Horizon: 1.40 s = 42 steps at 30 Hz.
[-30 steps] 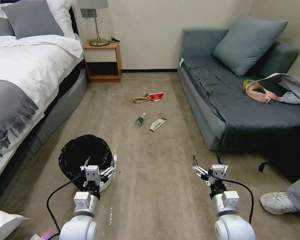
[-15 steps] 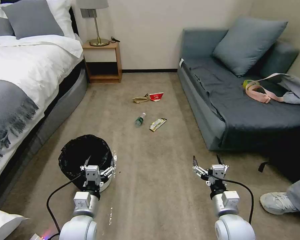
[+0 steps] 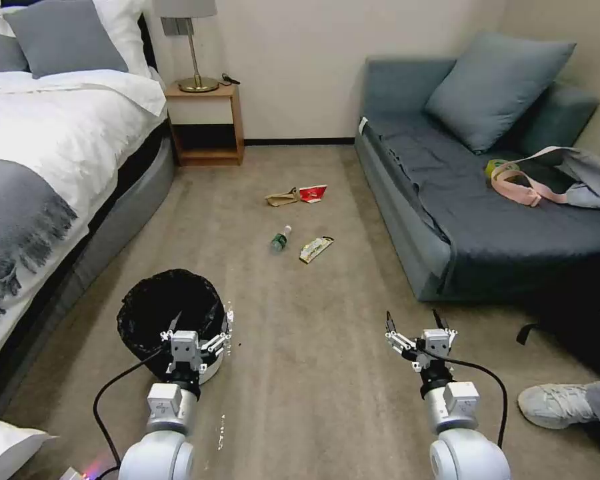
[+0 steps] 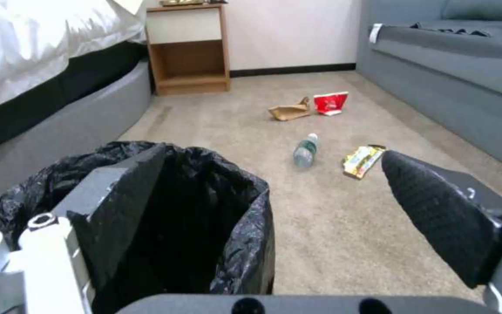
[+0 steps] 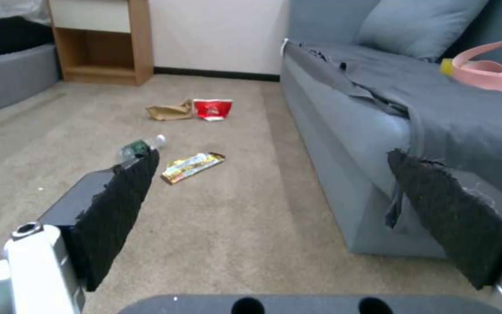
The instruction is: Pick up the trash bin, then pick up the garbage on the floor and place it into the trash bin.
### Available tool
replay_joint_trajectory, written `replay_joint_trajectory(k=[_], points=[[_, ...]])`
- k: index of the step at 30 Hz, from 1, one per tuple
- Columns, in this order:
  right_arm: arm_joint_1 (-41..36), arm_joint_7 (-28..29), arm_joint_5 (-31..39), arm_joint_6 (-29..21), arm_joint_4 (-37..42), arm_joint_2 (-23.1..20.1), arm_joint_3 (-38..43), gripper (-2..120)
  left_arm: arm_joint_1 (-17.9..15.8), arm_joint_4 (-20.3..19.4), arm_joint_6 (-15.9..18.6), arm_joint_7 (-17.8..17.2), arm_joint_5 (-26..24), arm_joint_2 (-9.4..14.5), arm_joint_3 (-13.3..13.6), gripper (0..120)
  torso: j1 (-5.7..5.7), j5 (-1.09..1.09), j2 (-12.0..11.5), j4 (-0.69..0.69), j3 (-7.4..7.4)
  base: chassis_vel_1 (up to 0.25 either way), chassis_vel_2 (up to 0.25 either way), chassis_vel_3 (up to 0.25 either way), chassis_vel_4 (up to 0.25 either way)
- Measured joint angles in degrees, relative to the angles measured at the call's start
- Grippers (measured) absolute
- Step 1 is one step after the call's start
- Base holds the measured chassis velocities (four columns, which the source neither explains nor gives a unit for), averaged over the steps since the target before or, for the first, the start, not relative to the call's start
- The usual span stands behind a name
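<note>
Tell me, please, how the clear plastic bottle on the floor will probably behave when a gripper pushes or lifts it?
The bottle lies on its side on the carpet, so a push would likely roll it. It looks nearly empty, so probably light. Its smooth, round body may slip or dent under the pads.

Right gripper (image 5: pixel 271 172) jaws spread, bottle (image 5: pixel 137 147), wrapper (image 5: pixel 191 167), sofa (image 5: pixel 344 126)

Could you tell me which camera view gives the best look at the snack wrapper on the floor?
The right wrist view: the snack wrapper lies unobstructed there, its print clearest. The left wrist view shows it foreshortened beside the open left gripper's fingertip. The head view shows it small and distant.
</note>
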Motion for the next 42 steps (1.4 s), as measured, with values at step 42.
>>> replay_joint_trajectory(k=[42], points=[[9.3,14.8,39.2,-34.6,13.1,-19.5,3.5,100,-17.0,-6.9,31.6,-20.1,-23.5,12.4,-12.0,100,0.0,-0.08,0.0,0.0,0.0,0.0,0.0,0.0,0.0]])
